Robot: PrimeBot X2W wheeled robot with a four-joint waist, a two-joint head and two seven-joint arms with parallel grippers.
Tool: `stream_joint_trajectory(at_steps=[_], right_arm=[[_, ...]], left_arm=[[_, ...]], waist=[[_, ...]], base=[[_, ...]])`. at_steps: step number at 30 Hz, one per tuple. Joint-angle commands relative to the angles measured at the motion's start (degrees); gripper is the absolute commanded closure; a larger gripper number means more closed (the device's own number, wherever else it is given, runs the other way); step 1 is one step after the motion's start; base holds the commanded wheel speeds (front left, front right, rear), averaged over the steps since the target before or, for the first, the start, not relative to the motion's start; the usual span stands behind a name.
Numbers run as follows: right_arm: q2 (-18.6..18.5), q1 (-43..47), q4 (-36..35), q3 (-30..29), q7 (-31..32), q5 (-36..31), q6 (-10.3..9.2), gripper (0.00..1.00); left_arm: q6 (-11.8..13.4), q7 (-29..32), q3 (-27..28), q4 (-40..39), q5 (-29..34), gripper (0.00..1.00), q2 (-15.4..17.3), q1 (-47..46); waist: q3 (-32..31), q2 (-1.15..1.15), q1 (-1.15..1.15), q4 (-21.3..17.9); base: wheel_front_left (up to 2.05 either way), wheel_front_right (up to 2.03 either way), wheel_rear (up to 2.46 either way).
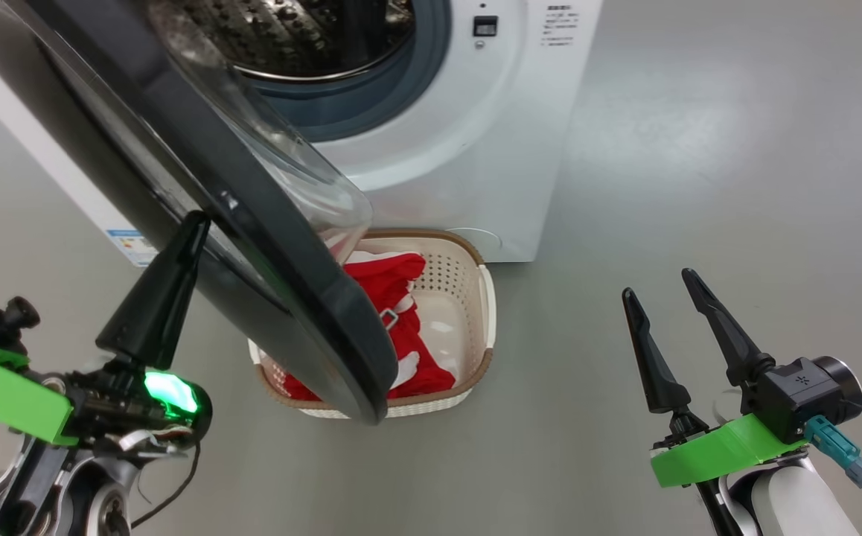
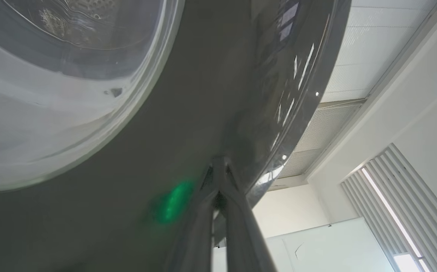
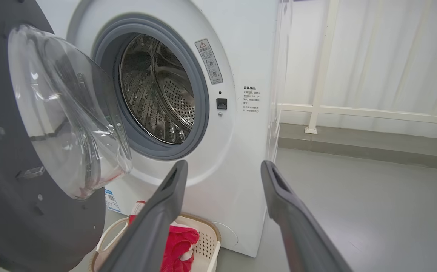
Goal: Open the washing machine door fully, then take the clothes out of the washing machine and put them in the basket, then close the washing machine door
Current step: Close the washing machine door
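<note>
**Door ajar, clothes in the basket, left fingers at the door's outer face**

From my console, the washing machine door (image 1: 267, 253) stands swung out from the washing machine (image 1: 461, 149), hinged on my left. In the head view its black rim hangs over the left part of the basket (image 1: 487, 313). The left gripper (image 1: 194, 223) is clenched, its two dark fingers pressed together into one wedge with nothing between them. Their tip sits at the door's glossy outer face, near the rim. In the left wrist view the same joined tip (image 2: 220, 162) appears to touch that dark face (image 2: 188, 113), and a green glow reflects just beside it.

The right gripper (image 1: 658, 286) is released, jaws spread wide and empty, hanging over the grey floor (image 1: 699, 186) well to the right of the basket. Its wrist camera looks between the parted fingers (image 3: 224, 166) at the machine's front (image 3: 237, 151). There I see the steel drum (image 3: 158, 90) inside the grey gasket (image 3: 199, 98), and the door's clear bowl window (image 3: 71, 124) bulging toward it.

The clothes (image 1: 386, 283), red with white trim, lie piled in the basket, which sits on the floor just in front of the machine's base. I see the red pile (image 3: 177, 241) in the basket (image 3: 213, 234) from the right wrist too.
</note>
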Motion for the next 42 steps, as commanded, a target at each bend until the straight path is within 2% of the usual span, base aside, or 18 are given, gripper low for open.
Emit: stream_joint_trajectory(at_steps=[1,14,22,32,42], right_arm=[[0.0,-2.1,-1.7,1.3,-0.4,0.0,0.36,0.0],[0.0,-2.5,-1.9,1.6,-0.4,0.2,0.36,0.0],[0.0,-2.5,-2.0,1.5,-0.4,1.2,0.36,0.0],[0.0,-2.6,-2.5,1.4,-0.4,1.5,0.36,0.0],[0.0,-3.6,-3.0,1.3,-0.4,0.8,0.36,0.0]], left_arm=[[-0.6,0.0,1.1,-0.9,-0.5,1.0,0.5,-2.4],[-0.9,-1.6,1.0,4.0,0.3,1.0,0.2,-8.3],[-2.6,-2.0,1.1,8.3,2.3,1.0,1.6,-11.5],[-3.9,-2.0,1.5,11.8,2.6,1.0,2.1,-15.5],[-6.2,-3.7,1.8,17.1,2.3,1.0,1.0,-22.5]], waist=[[0.3,0.0,0.0,-1.1],[1.5,0.0,0.0,-6.3],[2.3,0.0,0.0,-9.6],[3.8,0.0,0.0,-11.4],[6.1,0.0,0.0,-10.9]], base=[[0.0,0.0,0.0],[0.0,0.0,0.0],[0.0,0.0,0.0],[0.0,0.0,0.0],[0.0,0.0,0.0]])
